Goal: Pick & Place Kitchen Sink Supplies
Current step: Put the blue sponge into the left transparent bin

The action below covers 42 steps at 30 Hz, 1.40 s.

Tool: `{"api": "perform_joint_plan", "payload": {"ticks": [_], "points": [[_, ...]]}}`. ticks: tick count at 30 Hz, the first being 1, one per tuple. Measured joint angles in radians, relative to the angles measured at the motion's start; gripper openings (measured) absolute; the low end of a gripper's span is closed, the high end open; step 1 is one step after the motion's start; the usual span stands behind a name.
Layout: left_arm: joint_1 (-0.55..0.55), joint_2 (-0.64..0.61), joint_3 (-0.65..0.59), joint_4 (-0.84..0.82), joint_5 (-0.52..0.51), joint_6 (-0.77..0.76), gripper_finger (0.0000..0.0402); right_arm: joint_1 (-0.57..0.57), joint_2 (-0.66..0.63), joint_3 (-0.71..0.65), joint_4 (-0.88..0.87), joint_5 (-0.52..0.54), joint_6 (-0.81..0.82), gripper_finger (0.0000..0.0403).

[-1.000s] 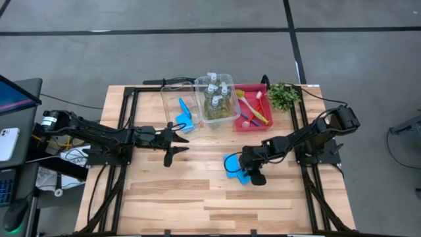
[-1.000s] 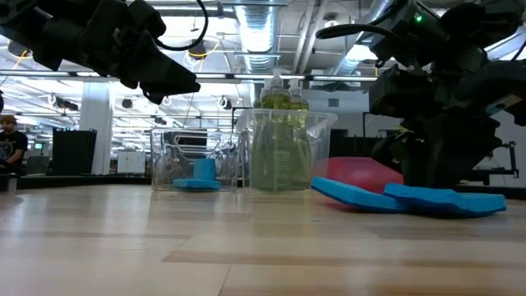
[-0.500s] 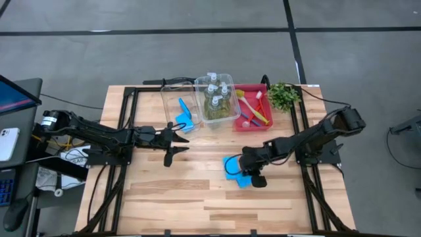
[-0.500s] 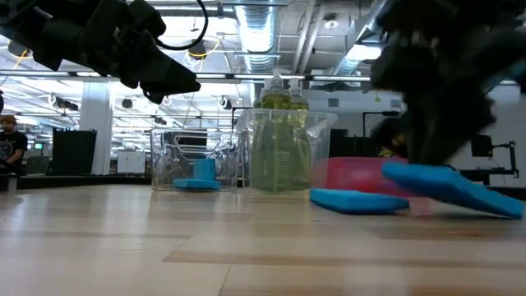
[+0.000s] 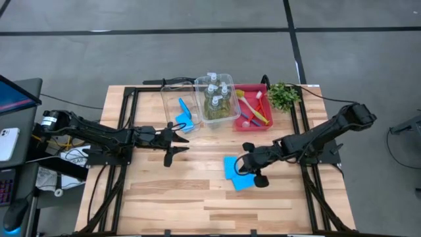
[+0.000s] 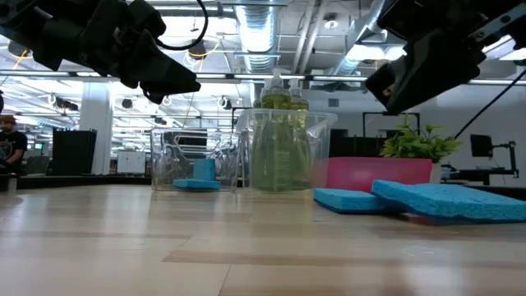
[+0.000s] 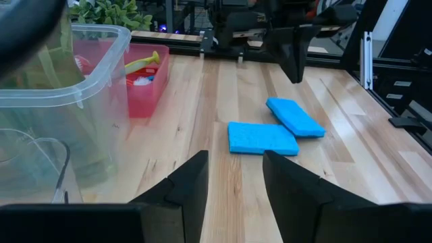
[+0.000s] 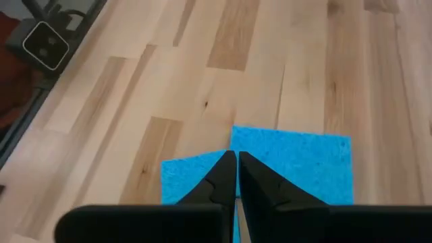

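Right gripper pinched shut on nothing, hovering above two blue sponges overlapping on the bare table. Best reopen, drop lower, straddle one sponge's edge. Left gripper spread, idle near bins.

The table is of pale wooden planks in mixed light and tan strips, framed along its sides by black metal rails. Around the table lies a grey floor, crossed by dark lines beyond the table's far edge. Beside the table's left side stands a desk with a monitor and a white phone. Level across the table, the room behind is a wide open hall with exposed silver ducts and pipes on the ceiling, bright ceiling lights, and dark equipment far off.
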Motion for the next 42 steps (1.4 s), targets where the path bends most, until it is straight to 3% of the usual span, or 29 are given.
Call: {"api": "perform_joint_plan", "payload": {"ticks": [17,30,42], "points": [[0.0,0.0,0.0,0.0,0.0,0.0,0.0143,0.019,0.125,0.002,-0.046,0.0,0.075,0.0024],[0.0,0.0,0.0,0.0,0.0,0.0,0.0143,-0.001,0.124,0.002,-0.048,-0.001,0.127,0.0075],[0.0,0.0,0.0,0.0,0.0,0.0,0.0143,-0.002,0.124,0.002,-0.076,0.0,0.127,0.0082]]}}
